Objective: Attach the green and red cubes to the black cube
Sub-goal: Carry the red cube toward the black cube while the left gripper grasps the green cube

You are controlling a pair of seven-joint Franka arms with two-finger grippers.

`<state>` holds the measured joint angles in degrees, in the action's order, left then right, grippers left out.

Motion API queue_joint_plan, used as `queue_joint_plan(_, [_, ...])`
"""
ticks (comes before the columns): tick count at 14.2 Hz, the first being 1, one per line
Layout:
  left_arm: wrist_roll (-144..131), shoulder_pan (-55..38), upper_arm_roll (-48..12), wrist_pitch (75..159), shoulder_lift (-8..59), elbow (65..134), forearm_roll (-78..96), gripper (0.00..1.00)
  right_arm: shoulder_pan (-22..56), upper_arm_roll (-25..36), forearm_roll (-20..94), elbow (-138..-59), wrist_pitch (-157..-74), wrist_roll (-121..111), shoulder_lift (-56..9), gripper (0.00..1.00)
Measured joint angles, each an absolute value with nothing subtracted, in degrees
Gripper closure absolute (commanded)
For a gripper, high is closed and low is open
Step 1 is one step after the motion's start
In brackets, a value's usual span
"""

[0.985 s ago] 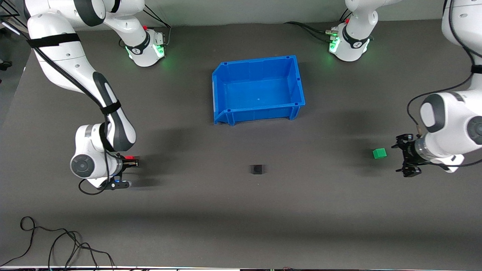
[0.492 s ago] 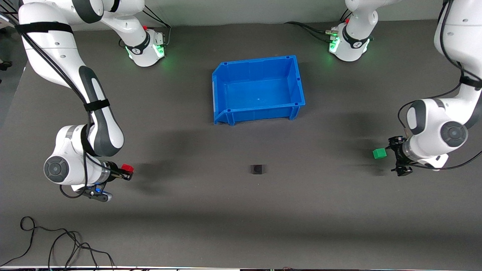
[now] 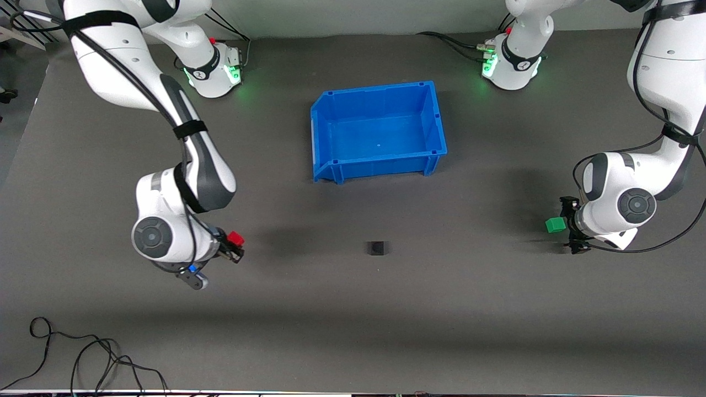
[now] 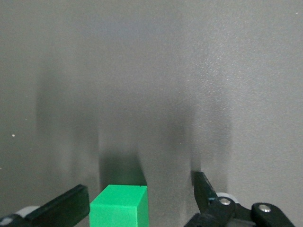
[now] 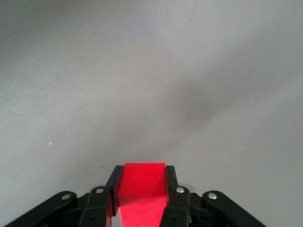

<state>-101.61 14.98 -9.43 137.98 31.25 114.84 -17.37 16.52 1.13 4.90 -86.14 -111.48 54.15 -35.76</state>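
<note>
Black cube [image 3: 377, 248] sits mid-bench; right tool [image 3: 236, 246] grips red cube [image 3: 236, 239] toward its own end; left tool [image 3: 570, 226] gapes, seemingly straddling green cube [image 3: 555, 224].

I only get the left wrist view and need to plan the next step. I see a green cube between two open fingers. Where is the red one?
Observer: The red cube is clamped in the right end effector, up over the mat toward the right arm's end of the table.
Operator: Where is the black cube?
Observer: The black cube sits alone on the mat, nearer the front camera than the blue bin.
Operator: Is anything in that bin?
Observer: No, I see only its bare floor.
Operator: Is my left end effector near anything else?
Observer: No. The left end effector has only the green cube beside it.
</note>
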Motion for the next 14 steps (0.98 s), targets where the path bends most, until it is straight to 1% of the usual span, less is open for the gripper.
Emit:
queue_joint_plan(2, [-99.9, 14.8, -9.9, 133.7, 30.9, 114.7, -17.9, 0.0, 17.7, 1.0, 8.8, -85.8, -111.5, 58.8, -36.1, 0.88])
queue_joint_plan(5, [-97.1, 13.4, -10.1, 127.3, 30.0, 114.2, -18.1, 0.0, 20.9, 0.7, 12.8, -82.8, -111.5, 66.0, -38.0, 0.89])
queue_joint_plan(8, [-96.5, 12.5, -10.2, 125.7, 29.3, 114.1, -18.2, 0.01, 23.9, 0.7, 13.0, -79.8, -111.5, 71.2, -40.1, 0.88])
queue_joint_plan(9, [-96.5, 12.3, -10.2, 125.7, 29.3, 114.2, -18.3, 0.03, 24.0, 0.7, 13.0, -79.3, -111.5, 71.8, -40.5, 0.89])
queue_joint_plan(12, [-96.4, 12.2, -10.2, 125.6, 29.4, 114.3, -18.3, 0.15, 24.2, 0.6, 13.3, -78.7, -111.5, 74.6, -41.1, 0.89])
queue_joint_plan(13, [-96.3, 12.2, -10.2, 125.6, 29.4, 114.4, -18.4, 0.18, 24.9, 0.5, 13.4, -78.6, -111.6, 76.3, -41.4, 0.89])
queue_joint_plan(14, [-96.1, 12.2, -10.2, 125.6, 29.4, 114.7, -18.8, 0.18, 25.8, 0.4, 13.4, -78.3, -112.2, 78.6, -41.9, 0.89])
